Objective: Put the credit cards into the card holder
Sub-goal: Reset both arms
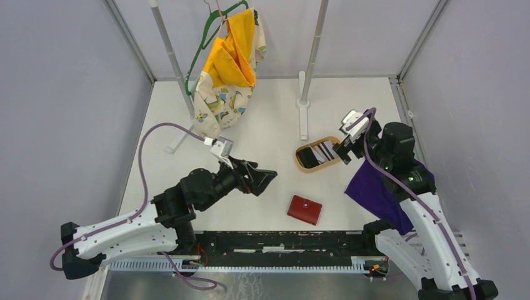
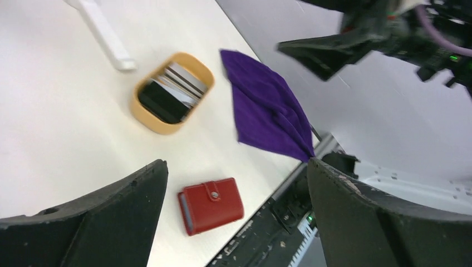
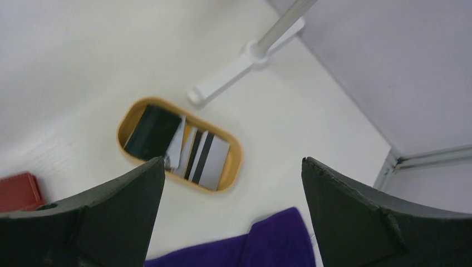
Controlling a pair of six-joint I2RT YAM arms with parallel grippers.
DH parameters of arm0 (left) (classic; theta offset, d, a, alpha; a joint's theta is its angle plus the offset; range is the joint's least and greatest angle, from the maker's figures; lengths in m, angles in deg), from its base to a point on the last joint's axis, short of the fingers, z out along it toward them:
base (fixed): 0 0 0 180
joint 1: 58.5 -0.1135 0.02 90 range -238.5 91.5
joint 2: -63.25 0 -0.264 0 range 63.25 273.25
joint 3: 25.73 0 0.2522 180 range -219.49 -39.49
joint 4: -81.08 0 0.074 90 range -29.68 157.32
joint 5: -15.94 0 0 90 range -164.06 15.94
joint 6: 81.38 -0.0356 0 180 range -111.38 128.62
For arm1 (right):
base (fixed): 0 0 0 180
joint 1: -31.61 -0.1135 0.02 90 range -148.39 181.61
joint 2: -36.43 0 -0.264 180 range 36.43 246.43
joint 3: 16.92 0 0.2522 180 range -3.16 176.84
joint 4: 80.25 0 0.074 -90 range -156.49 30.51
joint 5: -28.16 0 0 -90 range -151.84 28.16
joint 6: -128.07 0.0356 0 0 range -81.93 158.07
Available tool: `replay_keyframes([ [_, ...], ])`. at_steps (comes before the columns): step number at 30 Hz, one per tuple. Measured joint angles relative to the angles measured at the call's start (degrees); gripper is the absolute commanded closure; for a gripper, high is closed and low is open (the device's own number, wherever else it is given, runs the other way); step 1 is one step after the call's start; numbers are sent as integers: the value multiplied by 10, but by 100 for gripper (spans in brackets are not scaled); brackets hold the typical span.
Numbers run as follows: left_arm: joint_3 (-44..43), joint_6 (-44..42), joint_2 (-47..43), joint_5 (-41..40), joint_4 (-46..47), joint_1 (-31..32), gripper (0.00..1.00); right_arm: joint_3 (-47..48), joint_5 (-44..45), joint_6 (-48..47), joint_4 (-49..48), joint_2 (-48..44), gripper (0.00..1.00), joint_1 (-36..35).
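Observation:
The dark-red card holder [image 1: 304, 209] lies closed on the table near the front edge, snap tab up; it also shows in the left wrist view [image 2: 211, 205] and at the left edge of the right wrist view [image 3: 16, 192]. The credit cards [image 1: 320, 152], black and pale with dark stripes, lie in an oval wooden tray [image 1: 300, 165], also seen in the left wrist view [image 2: 177, 90] and the right wrist view [image 3: 189, 149]. My left gripper [image 1: 265, 177] is open and empty, above the table left of the holder. My right gripper [image 1: 343, 153] is open and empty, just right of the tray.
A purple cloth [image 1: 378, 187] lies at the right, under my right arm. A white rack with two poles [image 1: 304, 94] stands at the back, with a yellow patterned garment [image 1: 228, 69] on a green hanger. The black rail [image 1: 281, 240] runs along the front edge.

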Motion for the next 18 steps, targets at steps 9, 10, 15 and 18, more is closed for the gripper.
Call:
replay_keyframes([
  [9, -125, -29, -87, -89, -201, 0, 0, 79, 4, 115, -10, -70, 2, 2],
  [10, -132, -30, -94, -91, -211, 0, 0, 80, 11, 133, -10, -75, 2, 4],
  [15, -141, -36, -110, -92, -248, 0, 0, 86, 31, 168, -10, -77, 2, 18],
  [18, -141, -40, -118, -98, -265, 0, 0, 89, 29, 173, -9, -76, 2, 26],
])
